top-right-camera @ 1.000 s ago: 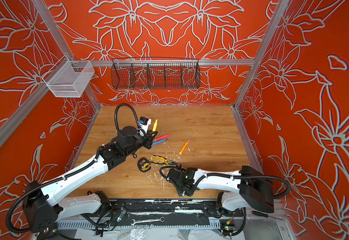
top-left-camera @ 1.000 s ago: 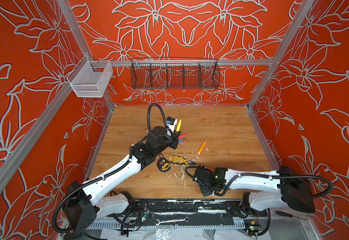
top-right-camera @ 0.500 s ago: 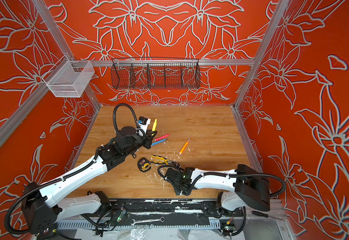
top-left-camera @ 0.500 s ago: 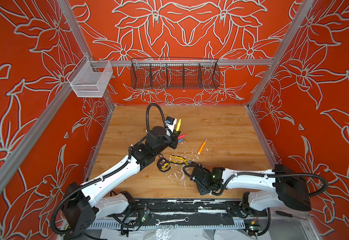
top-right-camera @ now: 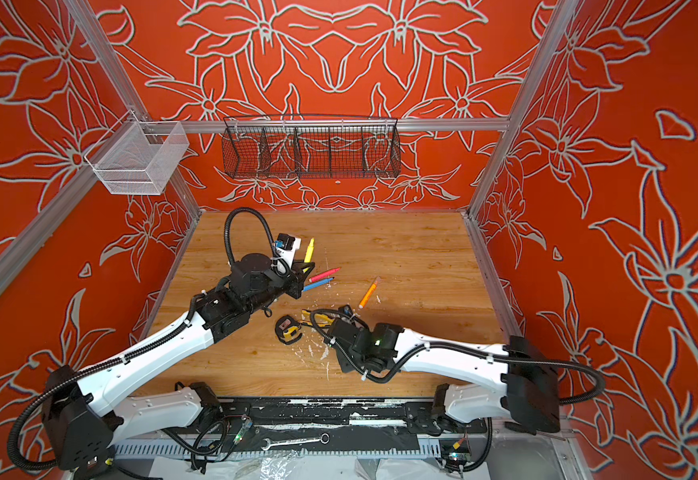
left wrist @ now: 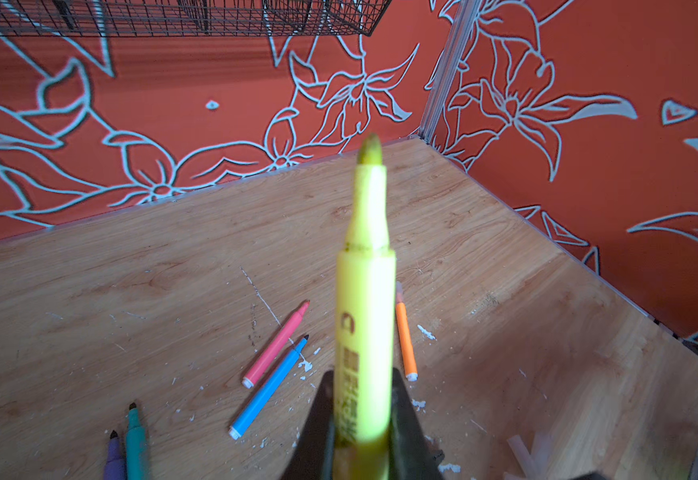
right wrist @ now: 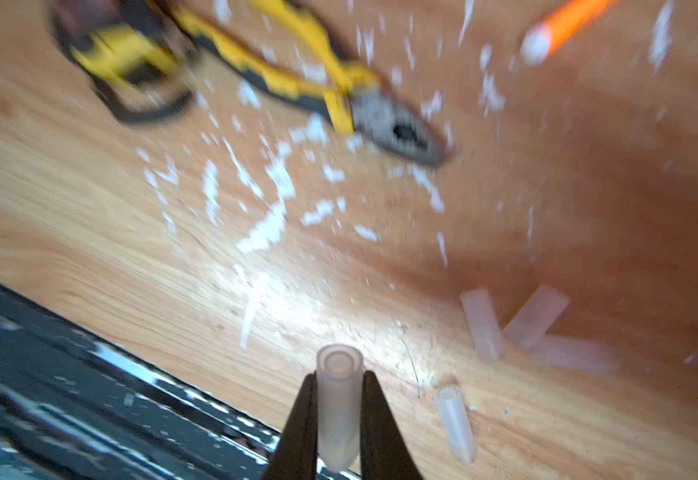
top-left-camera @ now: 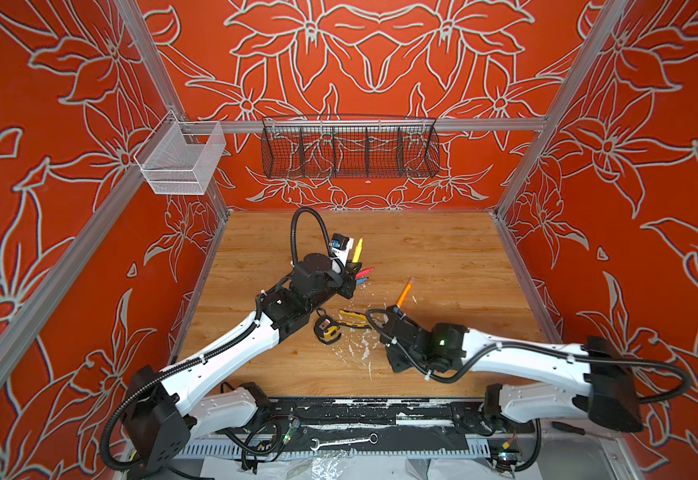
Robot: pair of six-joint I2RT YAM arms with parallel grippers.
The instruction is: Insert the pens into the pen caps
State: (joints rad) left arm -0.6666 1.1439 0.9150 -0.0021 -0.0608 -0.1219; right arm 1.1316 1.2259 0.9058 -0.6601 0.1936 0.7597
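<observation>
My left gripper (left wrist: 363, 380) is shut on the yellow pen (left wrist: 366, 291), which stands tip-up above the table in both top views (top-left-camera: 357, 249) (top-right-camera: 309, 250). Pink (left wrist: 274, 345), blue (left wrist: 268, 386), orange (left wrist: 405, 340), green (left wrist: 135, 440) and purple (left wrist: 114, 457) pens lie on the wood. My right gripper (right wrist: 337, 384), low near the table's front (top-left-camera: 395, 361), is shut on a clear pen cap (right wrist: 339, 399) with its open end facing outward. Several more pen caps (right wrist: 482, 324) (right wrist: 455, 424) lie loose beside it.
Yellow-handled pliers (top-left-camera: 351, 318) and a tape measure (top-left-camera: 327, 330) lie between the arms, among white debris (top-left-camera: 355, 345). A black rail (right wrist: 48, 395) runs along the front edge. A black wire basket (top-left-camera: 349, 151) and a white mesh basket (top-left-camera: 181, 160) hang on the walls.
My right gripper has closed on a pen cap, and its arm has shifted slightly left. The left arm with the yellow pen has stayed put.
</observation>
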